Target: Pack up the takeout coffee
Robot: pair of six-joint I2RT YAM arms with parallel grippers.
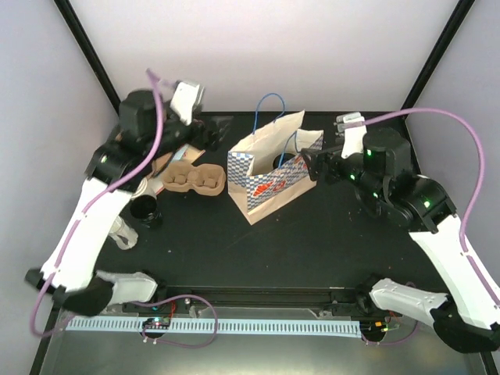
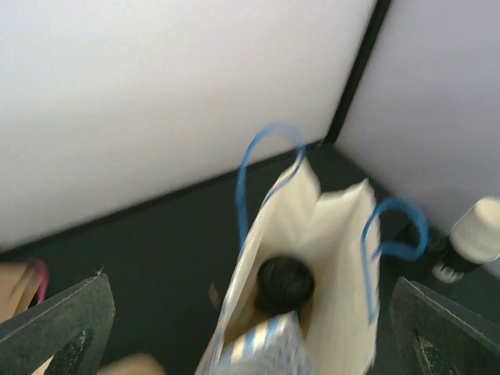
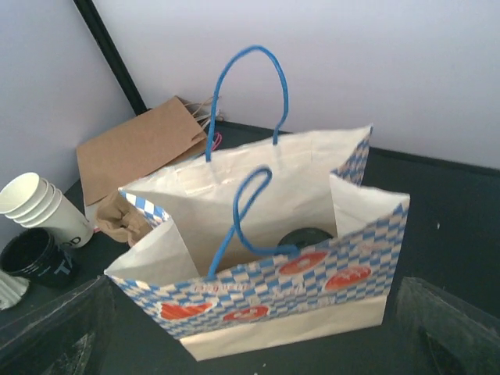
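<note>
One takeout coffee shows as a black lid [image 2: 285,283] low inside the blue-and-white checked paper bag [image 1: 266,172]. The right wrist view shows the same lid [image 3: 306,237] behind the bag's [image 3: 266,289] front wall. My left gripper [image 1: 212,134] hangs to the left of the bag and above it. It is open, with dark fingers [image 2: 62,328] wide apart and nothing between them. My right gripper [image 1: 312,166] is at the bag's right end, also open and empty, its fingers [image 3: 449,328] spread to the edges of the view. The bag stands upright with both blue handles up.
A brown pulp cup carrier [image 1: 191,180] lies left of the bag, with a flat brown paper bag [image 3: 141,144] behind it. A black cup [image 1: 147,209] and a stack of white cups [image 3: 39,207] stand at the left. Purple cables arc over both arms.
</note>
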